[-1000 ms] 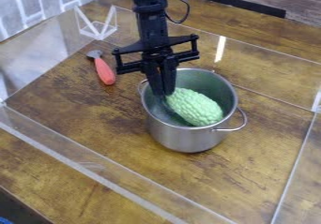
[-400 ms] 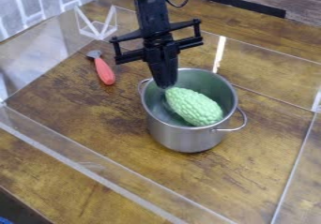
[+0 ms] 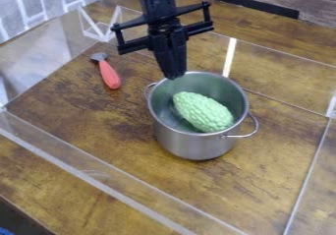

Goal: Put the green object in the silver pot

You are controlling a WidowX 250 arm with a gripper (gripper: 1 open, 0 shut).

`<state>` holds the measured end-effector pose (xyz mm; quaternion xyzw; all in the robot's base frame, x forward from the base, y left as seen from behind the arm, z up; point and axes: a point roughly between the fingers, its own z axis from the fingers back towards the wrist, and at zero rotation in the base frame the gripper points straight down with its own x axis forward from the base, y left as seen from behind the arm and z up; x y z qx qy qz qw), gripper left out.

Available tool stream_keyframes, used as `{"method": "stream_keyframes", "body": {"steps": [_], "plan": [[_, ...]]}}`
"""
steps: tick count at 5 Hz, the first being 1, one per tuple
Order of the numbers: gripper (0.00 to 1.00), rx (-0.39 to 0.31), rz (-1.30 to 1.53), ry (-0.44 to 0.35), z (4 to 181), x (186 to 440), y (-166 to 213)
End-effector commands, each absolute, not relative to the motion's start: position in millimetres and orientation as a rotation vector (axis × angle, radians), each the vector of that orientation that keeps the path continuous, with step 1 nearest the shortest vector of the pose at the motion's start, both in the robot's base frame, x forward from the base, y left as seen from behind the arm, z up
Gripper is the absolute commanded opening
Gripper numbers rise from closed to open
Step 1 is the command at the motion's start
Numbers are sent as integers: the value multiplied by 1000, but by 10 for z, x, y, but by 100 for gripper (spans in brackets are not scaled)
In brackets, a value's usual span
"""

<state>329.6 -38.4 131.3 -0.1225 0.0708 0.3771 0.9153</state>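
Rising, the pincer (image 3: 174,74) now clears the pot (image 3: 197,141).

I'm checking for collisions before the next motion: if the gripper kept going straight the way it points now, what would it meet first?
The gripper points down, so probably the green melon in the silver pot; with one view, depth is unclear, and it might clear the melon.

A warm brown wooden tabletop with visible grain (image 3: 79,165) fills most of the view, lit softly and fairly evenly. A thin pale straight line (image 3: 302,180) crosses the wood at four o'clock. Clear, glossy see-through edging (image 3: 98,160) slants from nine o'clock towards six. At eleven o'clock stands a whitish, translucent panel (image 3: 42,5); a dark patch (image 3: 16,221) fills the corner near seven.
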Motion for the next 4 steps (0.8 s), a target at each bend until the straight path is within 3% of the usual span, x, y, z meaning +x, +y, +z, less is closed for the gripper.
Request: {"method": "stream_keyframes", "body": {"steps": [1,4], "plan": [[0,-284,759,78,1529,3258,-465],[0,-312,744,-8,1636,3192,-362]]}}
